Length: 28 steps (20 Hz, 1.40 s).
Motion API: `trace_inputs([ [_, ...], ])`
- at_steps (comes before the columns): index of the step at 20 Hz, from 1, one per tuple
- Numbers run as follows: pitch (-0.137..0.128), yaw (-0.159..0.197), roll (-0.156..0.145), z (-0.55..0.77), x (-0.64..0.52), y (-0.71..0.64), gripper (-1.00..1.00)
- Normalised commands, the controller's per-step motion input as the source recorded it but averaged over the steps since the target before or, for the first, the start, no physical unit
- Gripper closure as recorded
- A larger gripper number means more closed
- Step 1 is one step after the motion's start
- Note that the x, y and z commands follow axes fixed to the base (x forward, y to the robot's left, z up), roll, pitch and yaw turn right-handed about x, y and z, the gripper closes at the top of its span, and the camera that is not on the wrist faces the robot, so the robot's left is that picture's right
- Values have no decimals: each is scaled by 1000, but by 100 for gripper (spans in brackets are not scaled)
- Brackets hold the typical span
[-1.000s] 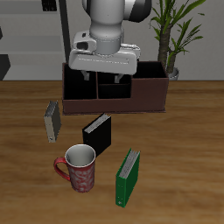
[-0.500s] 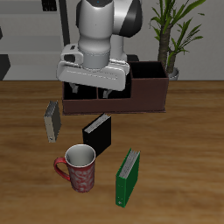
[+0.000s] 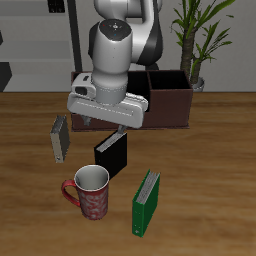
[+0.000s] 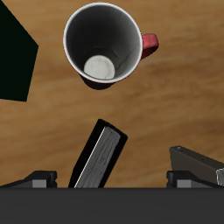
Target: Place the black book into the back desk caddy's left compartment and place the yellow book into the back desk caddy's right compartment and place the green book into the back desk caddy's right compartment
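The black book point(image 3: 112, 153) stands upright on the wooden table in front of the caddy; it also shows in the wrist view point(image 4: 101, 157). My gripper point(image 3: 100, 125) is open and empty, just above and slightly behind the black book, with the fingers point(image 4: 185, 178) spread wide. The green book point(image 3: 146, 202) stands nearer the table's front edge and shows as a dark slab in the wrist view point(image 4: 13, 61). The third book point(image 3: 60, 139), greyish-olive in this light, stands beside the black one point(image 4: 198, 163). The arm partly hides the dark brown back desk caddy point(image 3: 172, 104).
A red patterned mug point(image 3: 89, 191) stands just in front of the black book, its white inside visible in the wrist view point(image 4: 103, 44). A potted plant point(image 3: 194, 40) stands behind the caddy.
The gripper has come forward from over the caddy and lowered toward the black book. The books and the mug have not moved.
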Motion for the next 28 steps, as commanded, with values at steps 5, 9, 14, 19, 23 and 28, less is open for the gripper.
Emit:
trace_inputs([
  [5,0,-41,5,-332,43,61,-100],
  [9,-3,-61,-2,-269,-8,-47,-100],
  [14,12,-53,-2,-261,-22,-52,-100],
  [19,28,-12,-24,-206,46,-57,-100],
  [23,50,-16,-21,-220,35,-59,100],
  [28,9,4,-1,-43,-27,-22,100],
])
